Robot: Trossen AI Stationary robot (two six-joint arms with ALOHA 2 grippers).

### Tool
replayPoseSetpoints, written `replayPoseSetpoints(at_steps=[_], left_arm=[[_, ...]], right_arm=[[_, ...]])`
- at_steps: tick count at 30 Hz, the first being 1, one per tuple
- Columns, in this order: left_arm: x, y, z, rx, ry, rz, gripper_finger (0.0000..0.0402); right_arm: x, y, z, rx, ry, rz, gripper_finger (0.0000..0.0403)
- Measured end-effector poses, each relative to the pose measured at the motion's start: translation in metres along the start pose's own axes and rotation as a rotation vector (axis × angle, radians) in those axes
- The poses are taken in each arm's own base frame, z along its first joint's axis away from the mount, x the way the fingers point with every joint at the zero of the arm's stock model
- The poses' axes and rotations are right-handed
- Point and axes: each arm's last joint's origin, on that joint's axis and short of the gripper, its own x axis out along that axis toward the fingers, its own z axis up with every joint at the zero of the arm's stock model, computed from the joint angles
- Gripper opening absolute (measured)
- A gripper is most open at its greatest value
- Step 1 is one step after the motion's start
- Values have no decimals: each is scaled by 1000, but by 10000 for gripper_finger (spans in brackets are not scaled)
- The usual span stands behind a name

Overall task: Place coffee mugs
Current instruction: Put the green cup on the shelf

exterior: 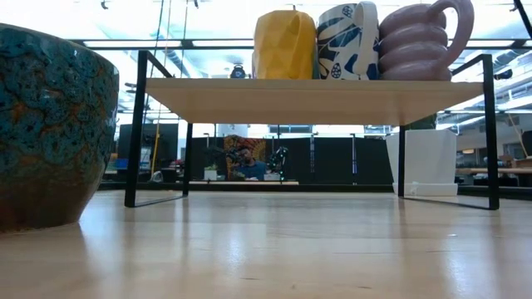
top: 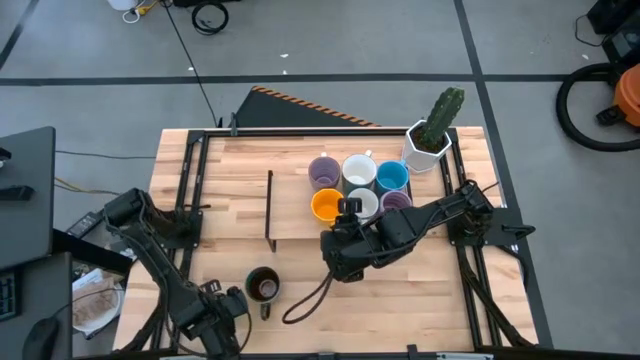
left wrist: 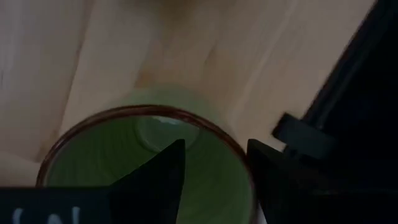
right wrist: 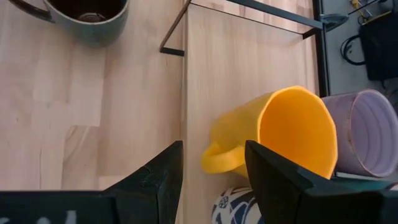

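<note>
at the table's near-left corner, the left gripper [left wrist: 214,149] is hanging just over a green mug [top: 263,287], its fingers parted and clasping nothing, one finger over the hollow and the other outside the brown rim. pale marks on the bar under its wrist camera are showing too blurred to read. one mug only is standing on the table [top: 200,220] itself, this green one, upright, well apart from the rest.

over the front edge of the low wooden shelf [top: 290,200], the right gripper [top: 333,250] is hovering with its fingers spread, empty, just beside the orange mug [right wrist: 292,134]. six mugs are sitting packed together on the shelf: one orange, two lavender [top: 323,172], two white, one of them blue-patterned [top: 362,203], and one blue [top: 392,177]. that is making seven mugs in view. behind them, one white hexagonal planter [top: 425,155] is holding one cactus [top: 445,110].
</note>
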Motion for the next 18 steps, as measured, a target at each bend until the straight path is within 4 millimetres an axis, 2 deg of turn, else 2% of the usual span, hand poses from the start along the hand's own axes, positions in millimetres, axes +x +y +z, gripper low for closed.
replayPoseSetpoints(at_steps=[3, 10, 14, 18], left_arm=[[7, -1, 0, 53, 8, 21, 180], [7, 3, 4, 53, 0, 60, 169], [7, 5, 3, 61, 5, 78, 129], [6, 4, -2, 133, 42, 75, 67]], right_arm=[[0, 1, 0, 3, -2, 5, 178], [-1, 3, 1, 5, -10, 18, 178], [-1, 2, 1, 7, -11, 19, 178], [-1, 3, 1, 5, -10, 24, 178]])
